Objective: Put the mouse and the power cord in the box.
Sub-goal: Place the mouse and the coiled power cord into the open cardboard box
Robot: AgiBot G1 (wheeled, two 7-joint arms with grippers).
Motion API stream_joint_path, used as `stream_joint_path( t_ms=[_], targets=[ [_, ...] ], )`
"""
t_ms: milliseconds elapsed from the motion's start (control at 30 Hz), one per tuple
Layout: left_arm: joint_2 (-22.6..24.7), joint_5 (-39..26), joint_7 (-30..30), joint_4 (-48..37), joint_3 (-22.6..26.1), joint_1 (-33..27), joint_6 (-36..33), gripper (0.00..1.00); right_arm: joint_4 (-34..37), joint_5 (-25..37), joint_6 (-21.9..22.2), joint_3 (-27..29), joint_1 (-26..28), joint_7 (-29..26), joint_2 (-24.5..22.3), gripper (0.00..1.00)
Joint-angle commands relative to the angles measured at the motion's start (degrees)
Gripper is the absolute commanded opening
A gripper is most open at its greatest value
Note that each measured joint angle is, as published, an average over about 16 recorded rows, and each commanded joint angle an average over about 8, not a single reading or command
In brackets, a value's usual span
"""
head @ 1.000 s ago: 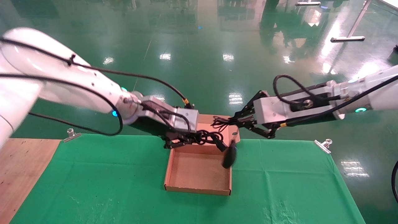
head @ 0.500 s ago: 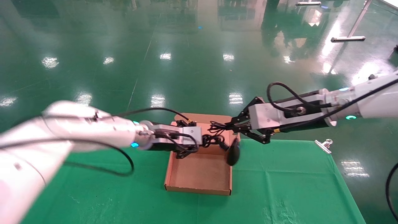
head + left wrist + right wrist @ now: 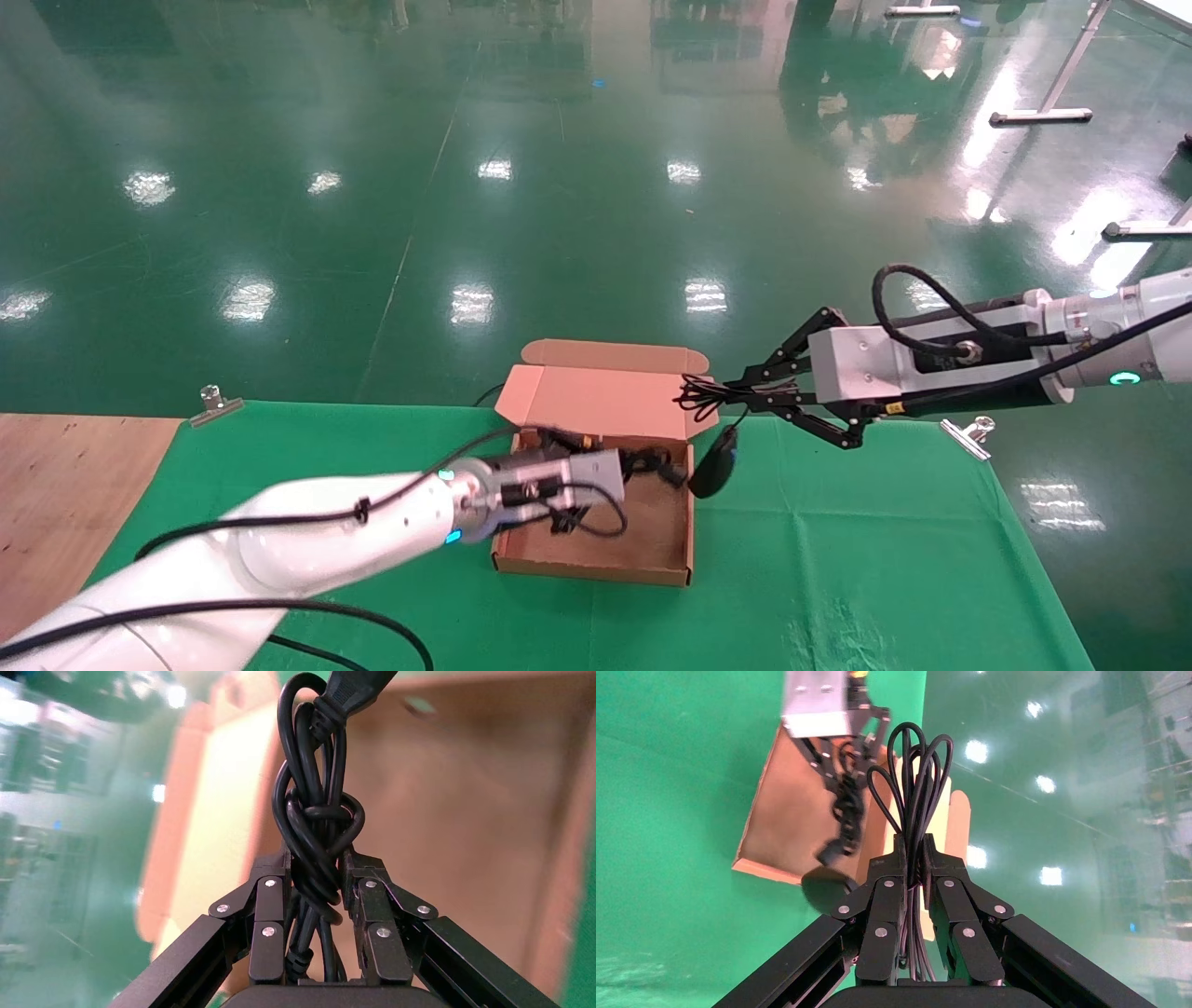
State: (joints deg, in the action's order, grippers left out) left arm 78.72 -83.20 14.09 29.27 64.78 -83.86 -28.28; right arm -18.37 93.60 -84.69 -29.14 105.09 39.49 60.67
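Observation:
The brown box (image 3: 521, 550) lies on the green cloth with its flap lid (image 3: 596, 396) standing open at the back. My left gripper (image 3: 626, 466) reaches low inside the box, shut on the knotted black power cord (image 3: 320, 832), whose plug end (image 3: 669, 472) trails toward the box's right wall. My right gripper (image 3: 740, 398) hovers beyond the box's back right corner, shut on the looped wire (image 3: 916, 776) of the mouse (image 3: 715, 463). The mouse hangs from that wire just outside the right wall. The right wrist view shows the mouse (image 3: 824, 885) dark beside the box (image 3: 786, 811).
The green cloth (image 3: 885, 559) covers the table and is held by metal clips (image 3: 968, 436) at the back corners. Bare wood (image 3: 65, 494) shows at the left. Beyond the table's back edge is glossy green floor (image 3: 596, 186).
My left arm swung down and toward me, lowering the power cord from above the back wall into the box. My right gripper drew rightward, carrying the mouse from over the box to outside its right wall.

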Motion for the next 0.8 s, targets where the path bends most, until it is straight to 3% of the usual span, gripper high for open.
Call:
stream_joint_path(
  t_ms=[33,167,200,567,800],
  targets=[
    [-0.01,-0.21,-1.03,0.23,2.32,0.33,1.01,0.40,0.73,0.14,0.11,-0.07,-0.09,0.41,-0.13,0.00],
    [-0.04,-0.06,-2.92,1.05,5.39,-0.21,2.54,0.90,2.06,0.20,0.02,-0.12,0.07,1.47,-0.19,0.00],
    [-0.06,0.08,-3.29,1.23,6.02,-0.34,2.75,0.98,2.37,0.22,0.01,-0.13,0.13,1.71,-0.18,0.00],
    [-0.12,2.18,-6.18,2.09,11.30,-1.39,4.72,1.00,5.54,0.21,-0.44,-0.22,0.81,3.61,0.77,0.00],
    [-0.46,5.63,-7.17,2.50,12.21,-3.49,2.68,1.00,6.42,0.05,-0.72,-0.21,1.70,3.97,2.29,0.00]
  ],
)
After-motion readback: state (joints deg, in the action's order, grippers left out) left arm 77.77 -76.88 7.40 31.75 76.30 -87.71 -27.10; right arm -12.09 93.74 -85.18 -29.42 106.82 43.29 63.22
